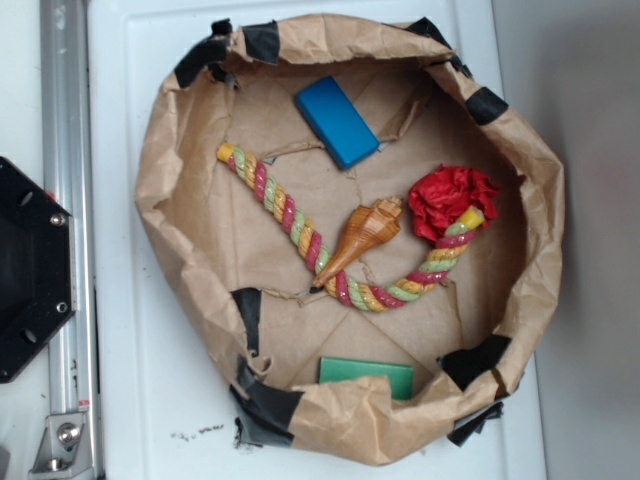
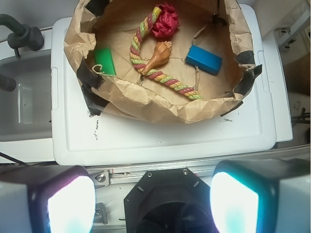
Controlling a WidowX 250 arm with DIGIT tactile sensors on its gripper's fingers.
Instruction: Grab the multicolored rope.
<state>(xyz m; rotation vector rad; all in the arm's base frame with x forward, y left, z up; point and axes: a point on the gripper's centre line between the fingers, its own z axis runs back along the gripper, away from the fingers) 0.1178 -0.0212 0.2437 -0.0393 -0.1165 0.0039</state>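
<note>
The multicolored rope [image 1: 283,213] lies in a long curve on the floor of a brown paper basket [image 1: 170,180], running from upper left down and round to the right. In the wrist view the rope [image 2: 167,80] shows far ahead inside the basket. A brown seashell [image 1: 356,240] rests across its middle, and a red crumpled paper ball [image 1: 450,198] sits at its right end. My gripper [image 2: 153,204] is open, its two glowing pads [image 2: 70,206] wide apart with nothing between them. It hangs over the robot's black base [image 2: 167,204], well short of the basket. The gripper is out of the exterior view.
A blue block [image 1: 337,121] lies at the basket's far side and a green block [image 1: 366,375] at its near side. The basket's crumpled walls, patched with black tape [image 1: 268,405], stand on a white lid [image 2: 160,138]. An aluminium rail [image 1: 66,200] runs at the left.
</note>
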